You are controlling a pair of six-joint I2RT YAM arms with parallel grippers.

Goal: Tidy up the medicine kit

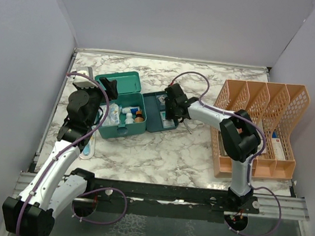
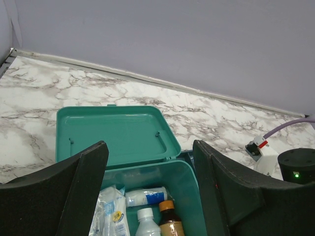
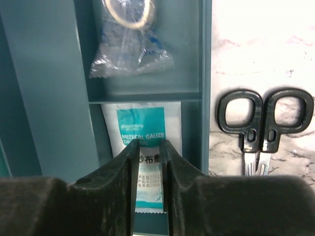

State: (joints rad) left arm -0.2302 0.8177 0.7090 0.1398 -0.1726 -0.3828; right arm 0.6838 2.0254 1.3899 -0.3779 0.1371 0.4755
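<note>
The teal medicine kit (image 1: 124, 128) stands open on the marble, lid (image 2: 113, 132) laid back. Inside lie a white roll (image 2: 146, 196), a white bottle (image 2: 146, 222), a brown bottle (image 2: 170, 223) and a clear packet (image 2: 110, 211). My left gripper (image 2: 149, 147) hovers over the box, open wide with nothing between its fingers. The matching insert tray (image 1: 152, 121) sits just right of the box. My right gripper (image 3: 148, 145) hangs above the tray, jaws a narrow gap apart, over a medical gauze packet (image 3: 142, 128) lying flat in a compartment. A bagged tape roll (image 3: 130, 44) fills the compartment beyond.
Black-handled scissors (image 3: 263, 128) lie on the marble just right of the tray. An orange mesh file rack (image 1: 258, 128) holding a white box (image 1: 278, 146) stands at the right. A pale blue-white object (image 1: 87, 147) lies at the left, by my left arm.
</note>
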